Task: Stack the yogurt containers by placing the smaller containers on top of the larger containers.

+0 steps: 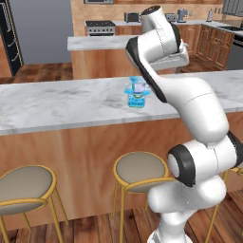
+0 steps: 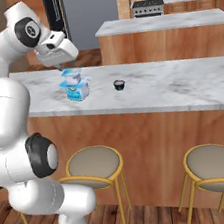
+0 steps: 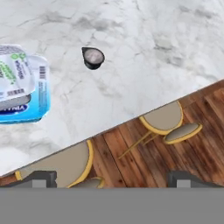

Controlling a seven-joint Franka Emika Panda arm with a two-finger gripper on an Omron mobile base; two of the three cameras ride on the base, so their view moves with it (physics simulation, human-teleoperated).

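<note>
On the marble counter (image 2: 181, 86) the smaller container (image 2: 71, 77), a pale blue-and-white cup, sits on top of the larger container (image 2: 77, 92), a light-blue cup with a green mark. The left base view shows the same stack, smaller container (image 1: 139, 87) over larger container (image 1: 137, 100). At the left edge of the hand view, the smaller container (image 3: 13, 72) rests on the larger container (image 3: 40, 103). My gripper (image 3: 113, 178) is open and holds nothing. It hangs above the counter's front edge, clear of the stack and off to its side.
A small dark bowl (image 2: 119, 84) stands on the counter to the right of the stack, also seen as the bowl (image 3: 92, 57) from the hand. Yellow-framed stools (image 2: 93, 163) (image 2: 217, 162) stand below the counter front. A second island (image 2: 162, 23) lies behind.
</note>
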